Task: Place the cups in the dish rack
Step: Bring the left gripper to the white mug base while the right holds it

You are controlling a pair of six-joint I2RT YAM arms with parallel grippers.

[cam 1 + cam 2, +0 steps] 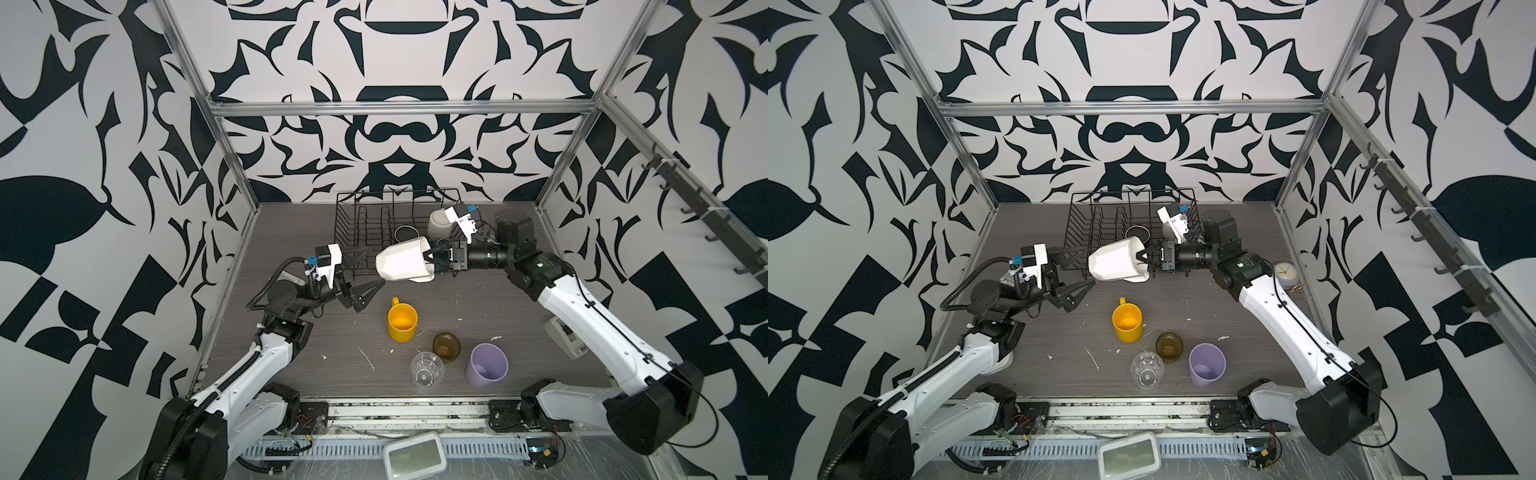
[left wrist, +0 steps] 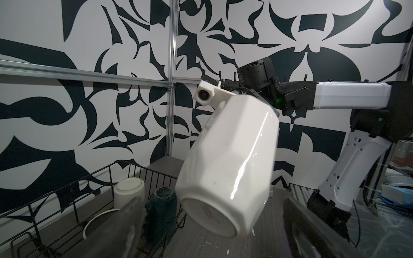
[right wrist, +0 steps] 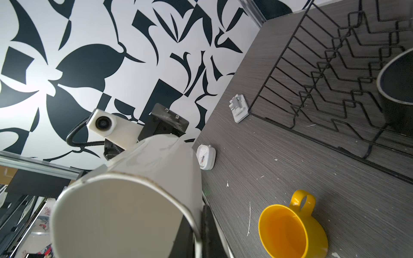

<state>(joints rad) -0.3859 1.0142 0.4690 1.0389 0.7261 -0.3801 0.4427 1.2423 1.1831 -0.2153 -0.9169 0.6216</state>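
Jaws of right gripper (image 1: 430,258) clamped on faceted white mug (image 1: 401,262) rim; left gripper (image 1: 375,267) wide-open.

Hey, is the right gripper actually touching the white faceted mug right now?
Touching. In both top views the right gripper is shut on the rim of the white faceted mug, with one finger inside its mouth.

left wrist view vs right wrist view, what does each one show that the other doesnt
Only left wrist: an upturned white mug and a teal mug inside the dish rack. Only right wrist: the yellow mug and a white square clock. Both: the faceted white mug, held aloft, and the dish rack.
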